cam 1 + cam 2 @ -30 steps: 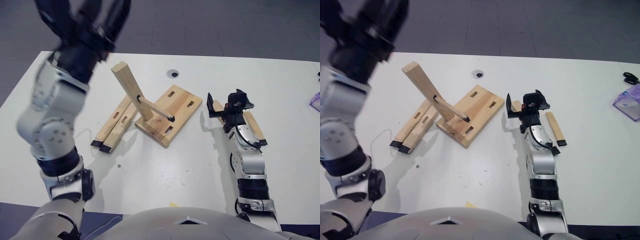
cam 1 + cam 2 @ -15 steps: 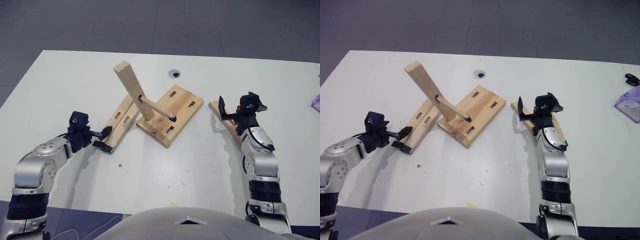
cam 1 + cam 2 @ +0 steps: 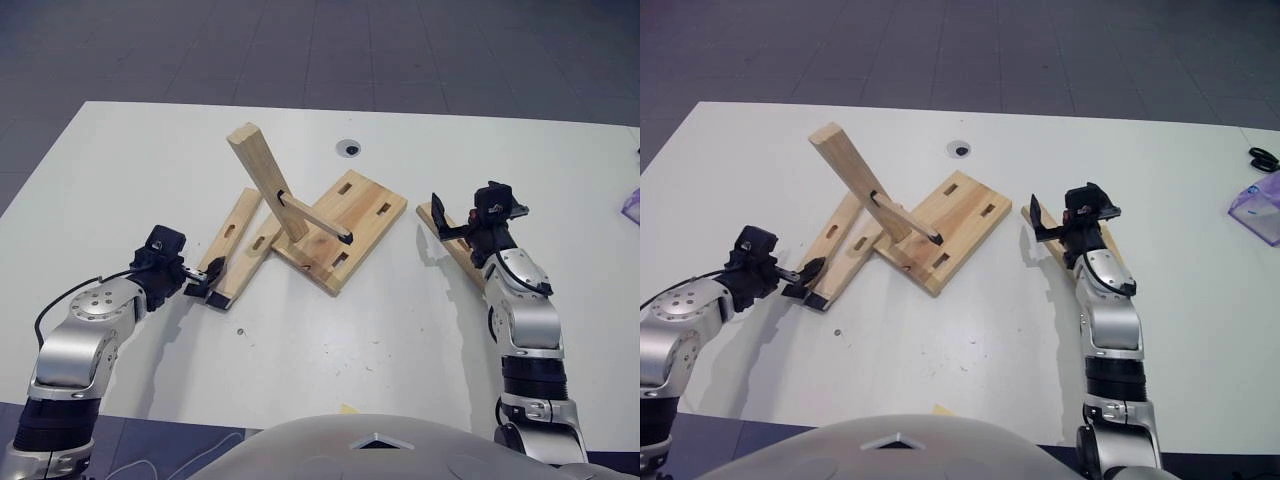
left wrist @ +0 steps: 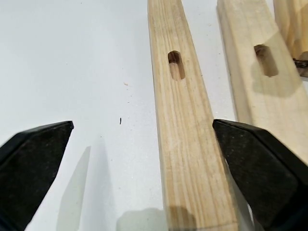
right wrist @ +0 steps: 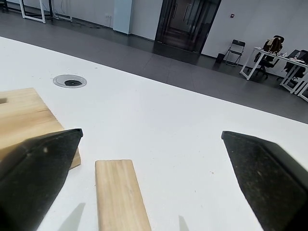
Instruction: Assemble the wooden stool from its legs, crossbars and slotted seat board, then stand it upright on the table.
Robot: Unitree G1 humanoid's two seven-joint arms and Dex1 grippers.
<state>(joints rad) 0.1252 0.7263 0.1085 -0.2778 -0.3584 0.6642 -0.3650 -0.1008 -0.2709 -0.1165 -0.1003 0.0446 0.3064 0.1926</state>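
Seat board [image 3: 340, 230]: flat, mid-tabletop [image 3: 330, 350], one leaning leg [image 3: 262, 180] with crossbar [image 3: 318, 222] fitted. Two loose legs [image 3: 232, 235] beside it, another [image 3: 447, 248] to the right. Probably stiff, light, smooth wood; best pinched mid-length.

Left end effector [image 3: 203, 282]: wide open, empty, straddling a loose leg's end.

Right end effector [image 3: 465, 215]: open, empty, over the right-hand leg.

Left wrist view adds slot [image 4: 175, 65] and leg hard against one finger [image 4: 255, 163].

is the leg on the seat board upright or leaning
Leaning. The leg rises from the seat board tilted toward the robot's left, a crossbar running from its slot out over the board.
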